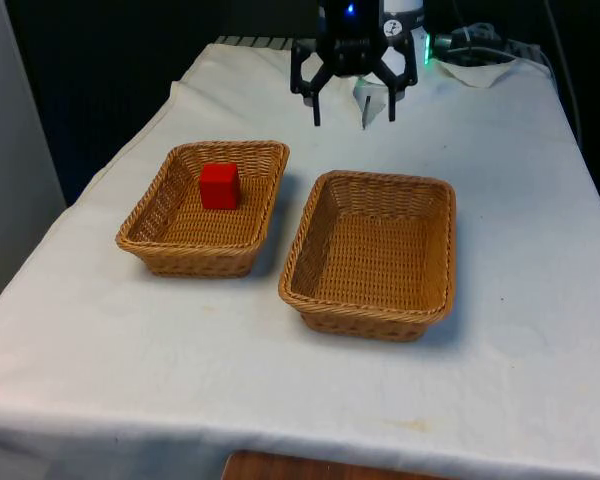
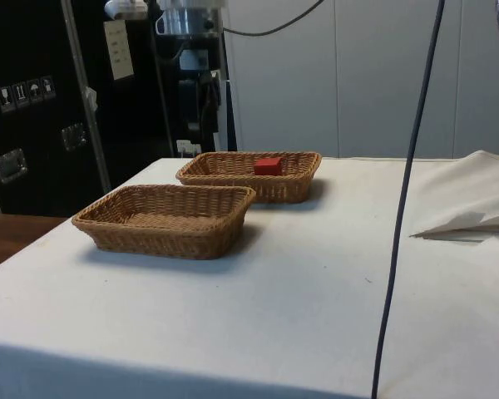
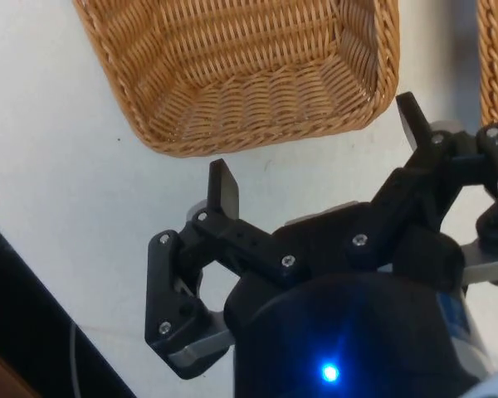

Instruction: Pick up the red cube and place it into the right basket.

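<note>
Nearest the front camera, on the front view's right, sits an empty wicker basket (image 1: 372, 255). Just beside it, slightly farther and to the left, a second basket (image 1: 206, 207) holds the red cube (image 1: 219, 186) toward its far end. The gripper (image 1: 351, 108) hangs high above the empty basket, fingers spread wide, gripping nothing.

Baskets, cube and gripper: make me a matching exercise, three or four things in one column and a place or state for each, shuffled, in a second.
Things:
1. red cube
2. basket on the front view's right
3. gripper
4. basket on the front view's left

Places or states:
A. open, high above the empty basket
B. holds the cube
C. nothing inside
D. sits inside a basket

Pairs: 1-D, 2-C, 3-A, 4-B
</note>
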